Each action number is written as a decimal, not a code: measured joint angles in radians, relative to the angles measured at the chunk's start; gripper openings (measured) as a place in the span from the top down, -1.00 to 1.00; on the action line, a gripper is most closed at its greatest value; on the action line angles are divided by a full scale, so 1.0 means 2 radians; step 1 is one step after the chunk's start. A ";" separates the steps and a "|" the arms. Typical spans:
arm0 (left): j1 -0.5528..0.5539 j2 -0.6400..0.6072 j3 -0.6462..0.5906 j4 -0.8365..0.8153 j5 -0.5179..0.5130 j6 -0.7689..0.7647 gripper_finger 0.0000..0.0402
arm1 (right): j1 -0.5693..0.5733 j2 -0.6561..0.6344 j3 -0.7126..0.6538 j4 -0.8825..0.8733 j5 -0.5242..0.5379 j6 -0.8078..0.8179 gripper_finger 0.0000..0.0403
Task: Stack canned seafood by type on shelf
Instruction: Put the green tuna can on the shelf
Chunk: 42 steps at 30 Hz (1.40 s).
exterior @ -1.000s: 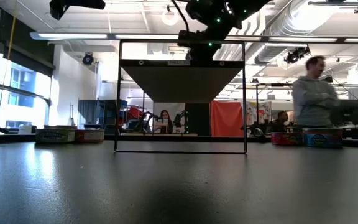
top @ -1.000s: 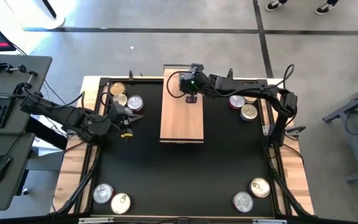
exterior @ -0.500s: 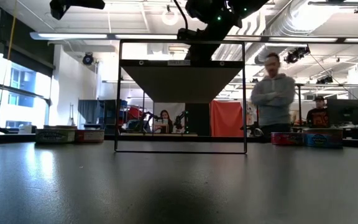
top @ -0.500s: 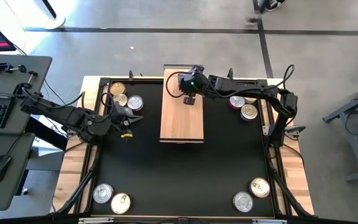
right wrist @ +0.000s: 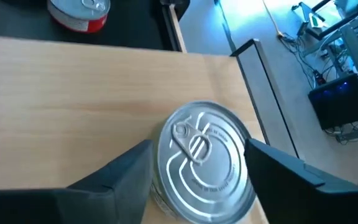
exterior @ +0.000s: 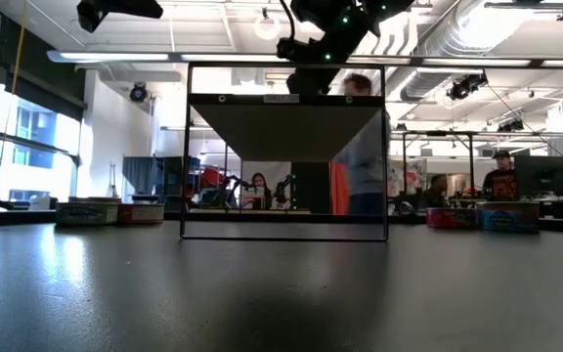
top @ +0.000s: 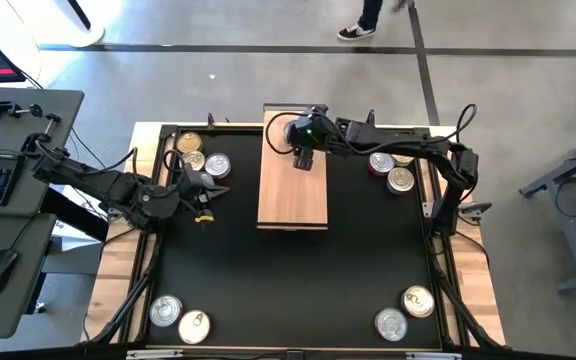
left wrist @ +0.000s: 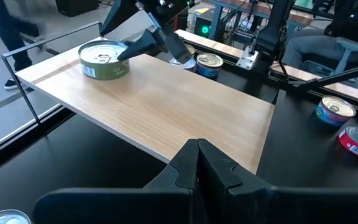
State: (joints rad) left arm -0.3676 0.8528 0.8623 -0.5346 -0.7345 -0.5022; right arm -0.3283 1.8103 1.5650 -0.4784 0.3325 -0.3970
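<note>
Spreading wider than a moment ago, the right gripper (right wrist: 194,165) is straddling a silver-lidded tin (right wrist: 202,160) at the shelf's (top: 292,190) far end, its side label half hidden, while the left gripper (left wrist: 197,163) is waiting pinched shut at the left.

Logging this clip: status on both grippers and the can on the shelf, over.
Right gripper open, fingers either side of the silver-lid can, which sits on the shelf at its far end. Left gripper shut, waiting off the shelf's left side. Nothing in the way.
</note>
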 joint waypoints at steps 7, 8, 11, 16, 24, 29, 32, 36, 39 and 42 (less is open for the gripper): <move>0.000 0.000 0.000 0.000 0.001 0.012 1.00 | 0.001 0.000 0.052 -0.057 -0.005 0.008 -0.33; 0.000 0.000 0.000 0.000 0.004 0.012 1.00 | 0.002 0.000 0.066 -0.074 -0.011 0.025 -0.33; 0.000 0.000 0.000 0.000 0.015 0.012 1.00 | 0.002 0.000 0.102 -0.135 -0.038 0.079 -0.33; 0.000 0.000 0.000 0.000 0.022 0.004 1.00 | 0.000 0.000 0.120 -0.222 -0.079 0.098 -0.33; 0.000 0.000 0.000 0.004 0.022 0.003 1.00 | -0.017 0.001 0.049 -0.174 -0.072 0.186 0.48; 0.000 0.000 0.000 0.004 0.020 0.003 1.00 | -0.017 0.001 0.038 -0.163 -0.072 0.194 0.88; 0.000 0.000 0.000 0.004 0.011 0.003 1.00 | -0.020 0.001 0.038 -0.148 -0.071 0.202 0.91; 0.000 0.000 0.000 0.004 0.005 0.004 1.00 | -0.024 0.001 0.037 -0.162 -0.077 0.206 0.97; 0.000 0.000 0.000 0.004 0.005 0.004 1.00 | -0.023 0.001 0.037 -0.161 -0.094 0.209 0.96; 0.000 0.000 0.000 0.004 0.004 0.004 1.00 | -0.022 0.006 0.037 -0.159 -0.096 0.212 0.99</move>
State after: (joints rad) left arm -0.3668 0.8528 0.8623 -0.5266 -0.7263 -0.4938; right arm -0.3728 1.8232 1.6390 -0.7961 0.1405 0.0265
